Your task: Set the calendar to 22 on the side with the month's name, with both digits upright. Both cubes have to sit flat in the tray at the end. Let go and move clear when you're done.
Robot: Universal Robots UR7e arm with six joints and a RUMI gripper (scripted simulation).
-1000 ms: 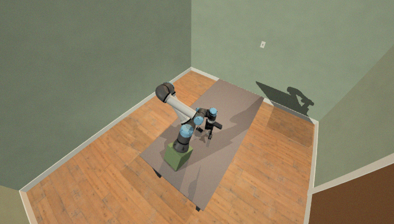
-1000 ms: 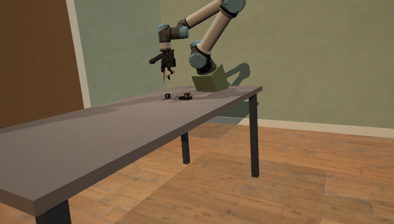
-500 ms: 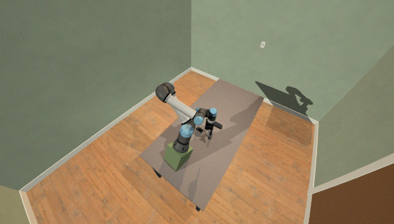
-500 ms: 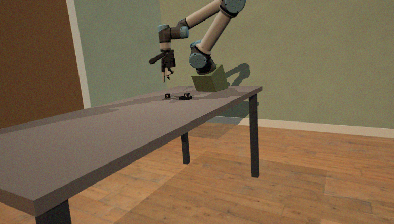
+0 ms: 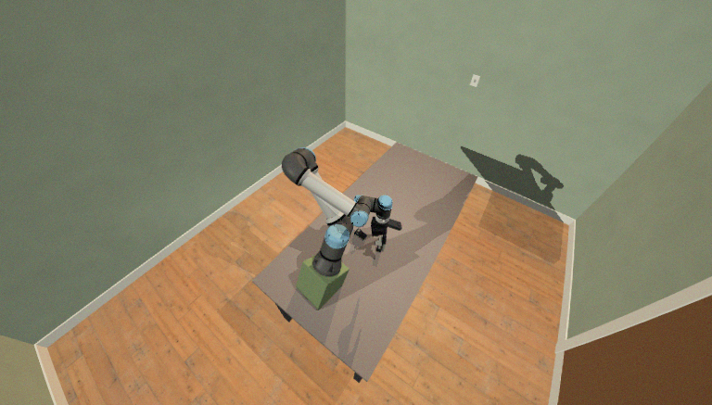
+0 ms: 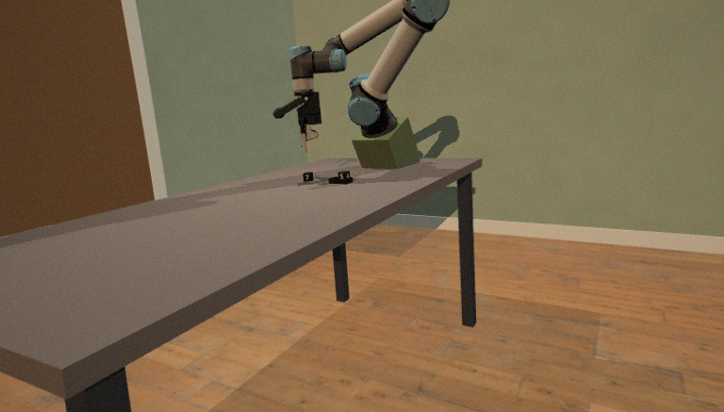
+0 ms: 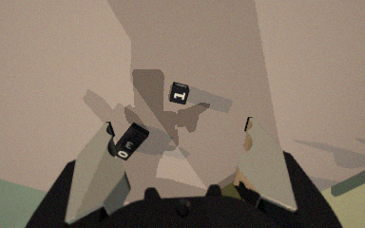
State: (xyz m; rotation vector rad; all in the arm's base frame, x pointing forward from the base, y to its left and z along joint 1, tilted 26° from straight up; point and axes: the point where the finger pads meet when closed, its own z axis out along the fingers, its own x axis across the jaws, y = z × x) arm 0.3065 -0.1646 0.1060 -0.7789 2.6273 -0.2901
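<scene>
The loose black cube sits on the table, with a white 1 on top in the wrist view and a 7 on a side in the exterior view. The small black tray stands apart from it. The other black cube is in one end of the tray; a 3 and a 0 show in the wrist view and what looks like a 5 in the exterior view. My gripper is open and empty, above the table near the loose cube. The month's name is not legible.
The grey-brown table carries the green base block of the arm. The tray lies left of the loose cube in the wrist view, partly beside the left finger. Arm shadows fall across both.
</scene>
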